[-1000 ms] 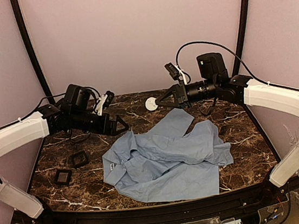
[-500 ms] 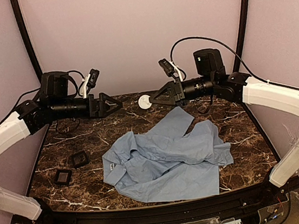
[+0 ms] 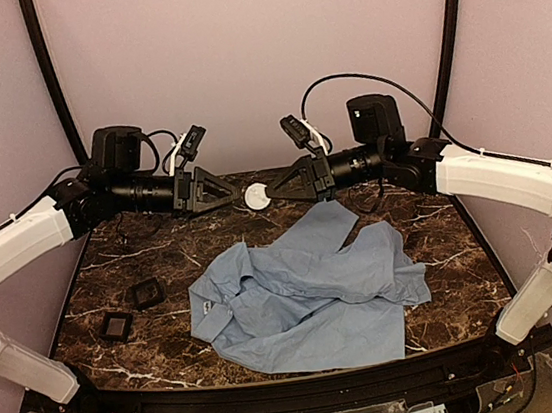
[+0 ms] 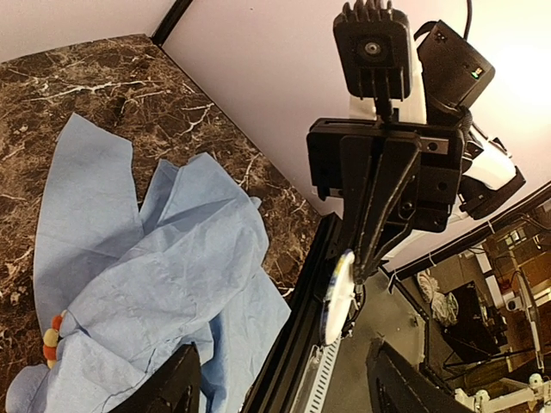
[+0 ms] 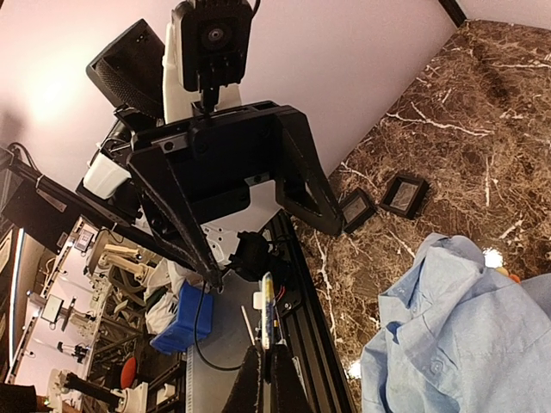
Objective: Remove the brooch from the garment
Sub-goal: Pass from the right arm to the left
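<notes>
The light blue garment lies crumpled on the marble table. The brooch shows as orange and red petals at a fold of the shirt in the left wrist view; from the top view I cannot make it out. Both arms are raised at the back, tip to tip. My right gripper is shut on a white round disc, seen edge-on in its wrist view. My left gripper stands open just left of the disc, its fingers apart and not touching it.
Two small black square pads lie on the table left of the shirt. The black frame rail runs along the near edge. Pink walls close the back and sides.
My left arm has swung up and rightward until its tip faces the disc, and its jaws have narrowed a little. The right gripper has carried the disc leftward to meet it.
</notes>
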